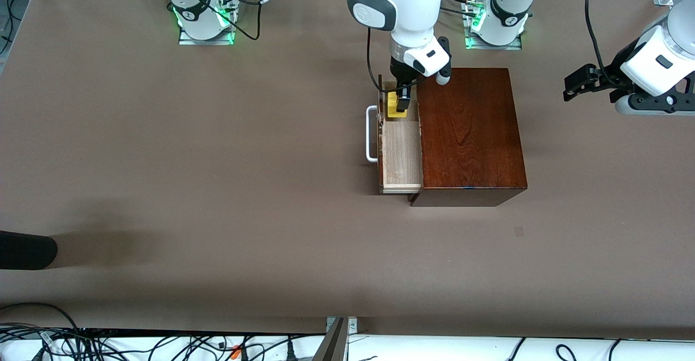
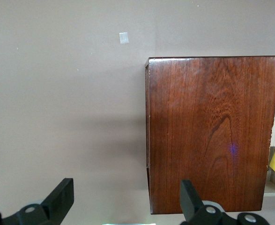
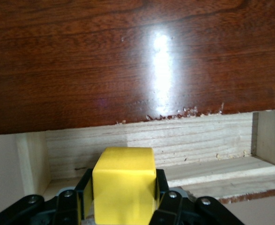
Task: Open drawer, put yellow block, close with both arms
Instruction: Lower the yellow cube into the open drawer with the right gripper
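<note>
Here the drawer (image 1: 402, 152) stood pulled out of the glossy reddish-brown wooden box (image 1: 469, 133), a little above the middle of the front frame, its white bar handle (image 1: 371, 134) pointing toward the right arm's end of the table. The right gripper (image 1: 402, 104) hung over the drawer's end farther from the front camera, its fingers clamped on the yellow block (image 1: 395, 106) — in the right wrist view the cube (image 3: 124, 190) filled the lower centre, pale drawer walls just past it. The left gripper (image 1: 582, 81) waited at the right edge of the front frame, over bare table, fingers spread wide.
</note>
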Robot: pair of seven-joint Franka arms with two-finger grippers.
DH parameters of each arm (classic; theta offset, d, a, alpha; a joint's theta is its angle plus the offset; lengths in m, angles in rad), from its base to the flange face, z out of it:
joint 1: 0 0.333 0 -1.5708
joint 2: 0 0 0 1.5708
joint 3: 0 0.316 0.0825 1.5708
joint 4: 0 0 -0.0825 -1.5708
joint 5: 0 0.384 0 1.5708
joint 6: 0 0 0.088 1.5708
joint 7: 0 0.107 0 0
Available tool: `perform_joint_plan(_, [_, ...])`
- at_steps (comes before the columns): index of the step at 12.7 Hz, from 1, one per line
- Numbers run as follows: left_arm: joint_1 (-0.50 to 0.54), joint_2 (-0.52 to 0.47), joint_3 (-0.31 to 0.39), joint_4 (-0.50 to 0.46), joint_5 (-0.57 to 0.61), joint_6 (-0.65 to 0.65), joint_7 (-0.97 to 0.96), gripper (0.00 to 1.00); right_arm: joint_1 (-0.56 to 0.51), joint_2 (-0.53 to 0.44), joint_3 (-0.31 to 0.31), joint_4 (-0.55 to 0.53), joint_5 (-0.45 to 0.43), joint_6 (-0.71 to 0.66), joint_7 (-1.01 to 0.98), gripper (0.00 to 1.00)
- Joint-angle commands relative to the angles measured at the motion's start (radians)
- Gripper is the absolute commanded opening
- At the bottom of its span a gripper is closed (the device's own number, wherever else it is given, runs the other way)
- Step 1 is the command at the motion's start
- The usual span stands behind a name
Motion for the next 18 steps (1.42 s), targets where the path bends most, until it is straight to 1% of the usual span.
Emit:
perform_joint_plan(1, [0.002, -0.004, -0.006, 0.016, -0.002, -0.03, 0.011, 1.0, 0.013, 0.039, -0.009, 0.041, -0.039, 0.01, -0.015, 0.27])
perform_joint_plan(4, [0.0, -0.002, -0.006, 0.015, -0.002, -0.042, 0.016, 1.0, 0.011, 0.046, -0.009, 0.035, -0.039, 0.01, -0.058, 0.27])
perform_joint_plan(12, [-0.006, -0.002, -0.006, 0.016, 0.0, -0.052, 0.028, 1.0, 0.01, 0.074, -0.012, 0.015, -0.048, 0.008, -0.075, 0.28])
perform_joint_plan(13, [-0.006, -0.002, -0.006, 0.016, 0.0, -0.055, 0.036, 1.0, 0.01, 0.075, -0.013, 0.015, -0.048, 0.01, -0.075, 0.29])
perform_joint_plan(14, [-0.006, -0.002, -0.006, 0.016, 0.0, -0.056, 0.037, 1.0, 0.008, 0.08, -0.015, 0.015, -0.048, 0.01, -0.077, 0.35])
perform_joint_plan(15, [-0.006, -0.002, -0.006, 0.016, 0.0, -0.056, 0.037, 1.0, 0.005, 0.08, -0.015, 0.015, -0.048, 0.01, -0.077, 0.37])
perform_joint_plan(16, [-0.006, -0.002, -0.006, 0.016, 0.0, -0.056, 0.036, 1.0, 0.005, 0.08, -0.015, 0.015, -0.048, 0.008, -0.075, 0.59])
perform_joint_plan(17, [-0.006, -0.002, -0.006, 0.016, 0.0, -0.056, 0.036, 1.0, 0.003, 0.079, -0.015, 0.015, -0.047, 0.007, -0.074, 1.0])
perform_joint_plan(18, [-0.006, -0.002, -0.006, 0.016, 0.0, -0.056, 0.036, 1.0, 0.003, 0.078, -0.015, 0.015, -0.047, 0.002, -0.074, 1.0])
